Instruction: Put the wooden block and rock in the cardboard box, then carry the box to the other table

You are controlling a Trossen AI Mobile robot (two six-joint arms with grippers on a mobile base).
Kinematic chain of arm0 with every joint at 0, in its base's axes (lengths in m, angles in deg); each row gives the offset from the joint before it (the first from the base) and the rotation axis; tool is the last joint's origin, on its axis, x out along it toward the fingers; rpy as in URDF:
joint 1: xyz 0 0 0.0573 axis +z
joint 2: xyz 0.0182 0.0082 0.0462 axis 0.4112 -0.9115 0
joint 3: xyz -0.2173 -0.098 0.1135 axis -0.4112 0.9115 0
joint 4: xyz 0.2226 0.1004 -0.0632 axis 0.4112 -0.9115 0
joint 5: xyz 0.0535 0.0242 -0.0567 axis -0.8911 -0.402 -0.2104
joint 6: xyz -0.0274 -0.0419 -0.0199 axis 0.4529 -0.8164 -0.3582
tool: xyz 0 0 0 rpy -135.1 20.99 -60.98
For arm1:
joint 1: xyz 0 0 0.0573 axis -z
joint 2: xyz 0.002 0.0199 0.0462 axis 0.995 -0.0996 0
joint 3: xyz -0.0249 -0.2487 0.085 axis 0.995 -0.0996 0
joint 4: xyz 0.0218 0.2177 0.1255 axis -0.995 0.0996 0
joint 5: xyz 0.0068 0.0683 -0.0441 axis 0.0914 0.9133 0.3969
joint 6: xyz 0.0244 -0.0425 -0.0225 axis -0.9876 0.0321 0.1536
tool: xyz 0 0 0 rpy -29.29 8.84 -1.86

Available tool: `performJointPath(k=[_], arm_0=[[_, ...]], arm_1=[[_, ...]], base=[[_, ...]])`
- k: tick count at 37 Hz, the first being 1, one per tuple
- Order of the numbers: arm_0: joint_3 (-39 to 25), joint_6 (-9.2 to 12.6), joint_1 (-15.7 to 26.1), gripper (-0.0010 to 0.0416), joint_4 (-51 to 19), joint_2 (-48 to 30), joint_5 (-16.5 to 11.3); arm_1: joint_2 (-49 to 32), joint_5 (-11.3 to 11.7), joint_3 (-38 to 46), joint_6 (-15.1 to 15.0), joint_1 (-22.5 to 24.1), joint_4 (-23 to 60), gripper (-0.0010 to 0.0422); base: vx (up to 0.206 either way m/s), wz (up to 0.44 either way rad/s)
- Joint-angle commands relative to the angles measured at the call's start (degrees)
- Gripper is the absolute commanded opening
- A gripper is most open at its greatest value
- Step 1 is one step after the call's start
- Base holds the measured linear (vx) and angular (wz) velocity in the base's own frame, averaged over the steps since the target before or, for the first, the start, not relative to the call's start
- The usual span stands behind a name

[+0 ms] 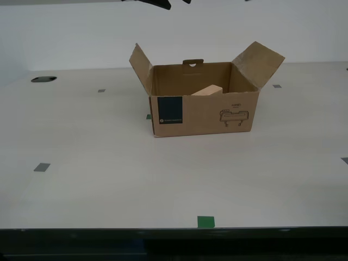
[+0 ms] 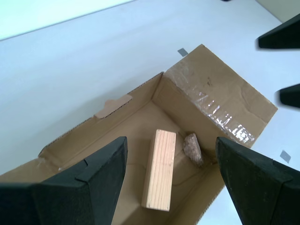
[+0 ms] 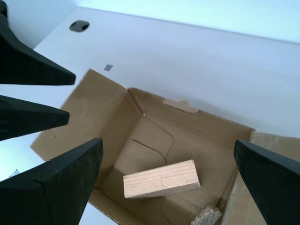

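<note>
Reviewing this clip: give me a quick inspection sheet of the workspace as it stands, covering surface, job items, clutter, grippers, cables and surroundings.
Surface: smooth off-white table with grey tape squares and green tape marks; a dark round hole near the exterior view's far left.
Job's things: cardboard box upright, side flaps open; wooden block inside, leaning, one end raised; rock inside beside the block, at a box wall.
Clutter: nothing seen.
Grippers: my first gripper open above the box, holding nothing; my second gripper open above the box, holding nothing.
Cables: nothing seen.
Surroundings: plain white wall behind the table; the other table not in view.
</note>
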Motion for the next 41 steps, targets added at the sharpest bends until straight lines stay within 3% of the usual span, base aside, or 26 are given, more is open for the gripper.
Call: performJointPath(k=[1, 8, 14, 20, 36, 41], arm_0=[[-0.59, -0.76, -0.39, 0.0388, -1.33, 3.04, 3.08], [-0.44, -1.14, -2.91, 0.0388, -5.14, 8.61, 4.22], [-0.42, -1.75, -6.36, 0.0388, -9.94, 12.61, 4.31], [-0.39, -2.56, -9.31, 0.0388, -12.98, 15.26, 4.28], [-0.39, -4.83, -10.49, 0.0388, -25.59, 18.05, 4.31], [-0.39, -4.79, -10.49, 0.0388, -28.02, 19.1, 4.28]], arm_1=[[0.04, 0.02, 2.03, -0.72, -0.09, 3.06, 0.0252], [1.01, 0.35, 3.34, -1.97, -0.44, 4.63, 0.0252], [3.06, 2.78, 3.34, -2.43, -1.01, 7.21, 0.0252], [6.03, 2.8, 3.34, -3.34, -1.97, 9.57, 0.0252], [10.99, 2.89, 3.08, -3.56, -4.17, 19.23, 0.0252], [12.92, 6.43, 0.02, -3.41, -4.26, 19.28, 0.0252]], base=[[0.0, 0.0], [0.0, 0.0], [0.0, 0.0], [0.0, 0.0], [0.0, 0.0], [0.0, 0.0]])
